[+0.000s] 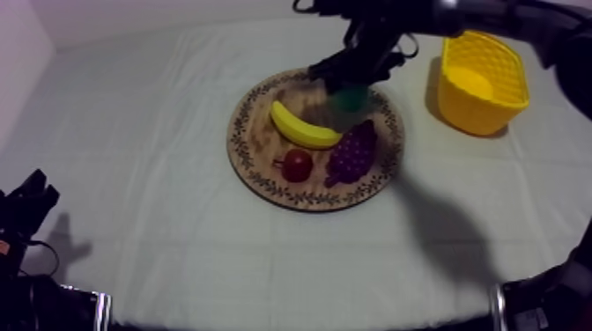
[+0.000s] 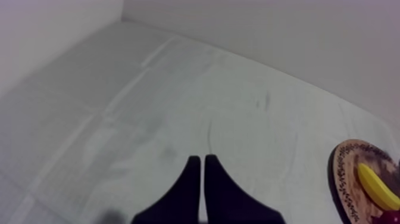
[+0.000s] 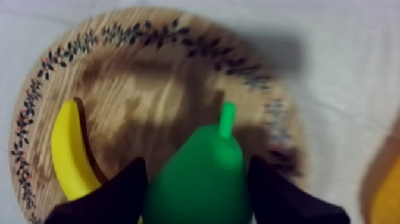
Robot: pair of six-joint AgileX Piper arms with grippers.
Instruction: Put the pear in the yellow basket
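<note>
The green pear (image 1: 351, 99) (image 3: 199, 184) is over the far side of the round wooden board (image 1: 255, 150) (image 3: 137, 89). My right gripper (image 1: 354, 81) (image 3: 196, 162) reaches in from the upper right, and its two black fingers (image 3: 128, 190) are open on either side of the pear, not yet shut on it. The pear casts a shadow on the wood beneath it. The yellow basket (image 1: 483, 84) (image 3: 386, 193) stands to the right of the board. My left gripper (image 1: 33, 195) (image 2: 200, 159) rests low at the left over bare cloth, its fingers together as a narrow wedge.
On the board also lie a banana (image 1: 302, 129) (image 3: 66, 152) (image 2: 378, 187), a bunch of purple grapes (image 1: 352, 154) and a small red fruit (image 1: 297, 165). The board's rim (image 2: 344, 173) lies beyond the left gripper. Bare cloth separates board and basket.
</note>
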